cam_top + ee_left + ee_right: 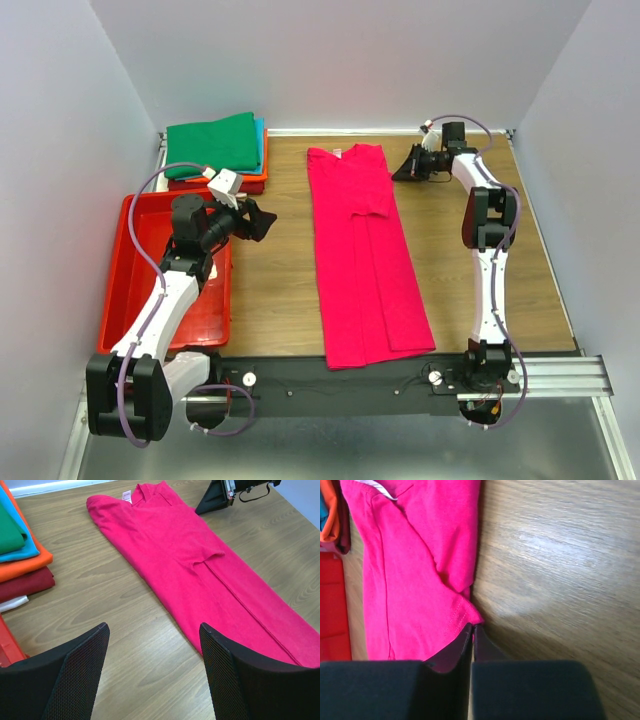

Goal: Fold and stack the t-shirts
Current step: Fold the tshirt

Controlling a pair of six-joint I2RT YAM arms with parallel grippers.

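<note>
The magenta-pink cotton t-shirt [365, 260] lies folded lengthwise down the middle of the wooden table [270, 290], the right gripper [472, 626] with jaws almost together at its far right sleeve hem, any pinch on cloth unclear, while the left gripper [152, 626] hangs wide open and empty beside the red plastic tray [120, 270].

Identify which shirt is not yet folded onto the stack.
The pink shirt: it lies stretched out alone, while the green, blue, orange and dark red ones sit folded atop one another.
</note>
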